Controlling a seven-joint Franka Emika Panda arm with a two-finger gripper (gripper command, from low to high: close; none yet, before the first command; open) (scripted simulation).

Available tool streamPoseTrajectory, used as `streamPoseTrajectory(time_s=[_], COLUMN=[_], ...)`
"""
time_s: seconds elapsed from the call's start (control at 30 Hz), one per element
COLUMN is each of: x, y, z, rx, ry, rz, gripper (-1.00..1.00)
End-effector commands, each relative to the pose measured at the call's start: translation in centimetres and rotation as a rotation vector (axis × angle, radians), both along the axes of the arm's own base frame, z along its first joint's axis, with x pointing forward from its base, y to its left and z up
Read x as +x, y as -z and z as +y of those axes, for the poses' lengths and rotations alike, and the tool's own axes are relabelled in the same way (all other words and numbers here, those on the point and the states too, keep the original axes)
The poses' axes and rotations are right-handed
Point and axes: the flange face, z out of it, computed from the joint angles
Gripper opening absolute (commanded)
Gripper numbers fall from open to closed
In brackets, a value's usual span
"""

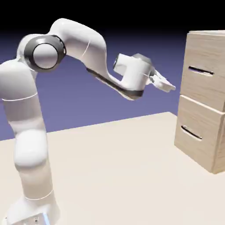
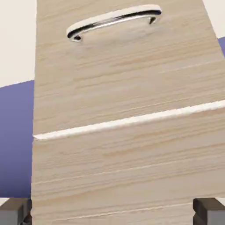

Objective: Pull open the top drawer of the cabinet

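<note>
The white arm's base [image 1: 33,211] stands near on the tabletop [image 1: 123,176], its end effector [image 1: 169,86] released (fingers spread, empty) left of the cabinet [image 1: 217,145], level with the shut top drawer [image 1: 206,52].

A big wooden cabinet [image 2: 123,114] fills most of the picture. Its wood is light, with thin lines running across it. Near the top sits a dark bar handle [image 2: 113,22] with a shiny edge. It bends at both ends and tilts a little, higher on the right side. A pale line [image 2: 127,121] runs across the wood around the middle, also going up to the right. It splits the front into two parts. To the left of the wood there is white at the top and blue-purple below. Two small grey fingertips [image 2: 15,211] peek in at the bottom corners, far apart, with nothing held between them.
</note>
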Motion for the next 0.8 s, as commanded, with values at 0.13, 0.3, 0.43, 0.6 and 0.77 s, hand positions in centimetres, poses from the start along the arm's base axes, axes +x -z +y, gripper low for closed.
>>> streamPoseTrajectory(time_s=[0.13,0.3,0.43,0.6,0.77], x=[2.1,4.4,6.2,8.5,10.4], y=[0.0,-0.1,-0.3,-0.6,-0.9], z=[0.0,-0.3,-0.7,-1.5,-2.0], rx=[-0.342,-0.686,-0.964,-1.312,-1.486], ry=[-0.133,-0.243,-0.313,-0.374,-0.392], rz=[-0.035,-0.077,-0.114,-0.161,-0.183], gripper=[0.0,0.0,0.0,0.0,0.0])
